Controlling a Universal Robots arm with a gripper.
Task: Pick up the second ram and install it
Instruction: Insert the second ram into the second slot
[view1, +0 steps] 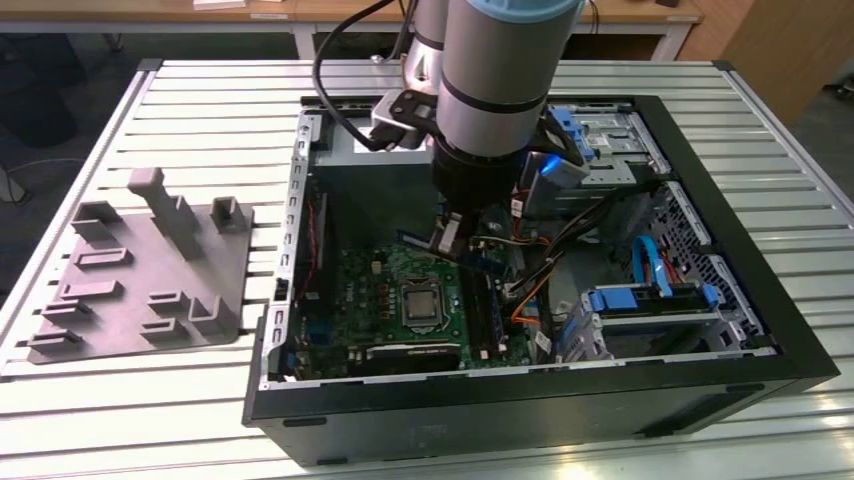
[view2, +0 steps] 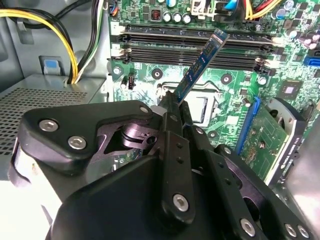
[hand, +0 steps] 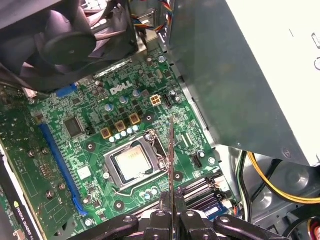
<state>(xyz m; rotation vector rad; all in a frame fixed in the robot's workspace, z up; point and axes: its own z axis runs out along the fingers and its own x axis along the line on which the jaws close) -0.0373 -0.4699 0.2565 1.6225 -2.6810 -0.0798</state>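
Over the open computer case (view1: 534, 405), above the motherboard (view1: 387, 300), the jaws are clamped near the middle of the second ram (view2: 200, 62), so the stick hangs clear of everything below. I judge that the grip near the middle is deliberate, since it leaves both ends of the stick free to meet a slot. In the second wrist view the stick juts out on a slant. Its far tip is over the bank of long memory slots (view2: 195, 42) but not seated in any. The first wrist view has it edge-on above the processor socket (hand: 131, 165). Whether a slot already carries a stick I cannot tell. The case lies on its side on the slatted tabletop (view1: 200, 95), which turns the board face-up for a reach from above. It also holds blue-trimmed drive cages (view1: 641, 300) and cables (view2: 75, 45). Beside it, on the exterior view's left, sits a grey parts holder (view1: 147, 270). I make out no stick in its pockets.
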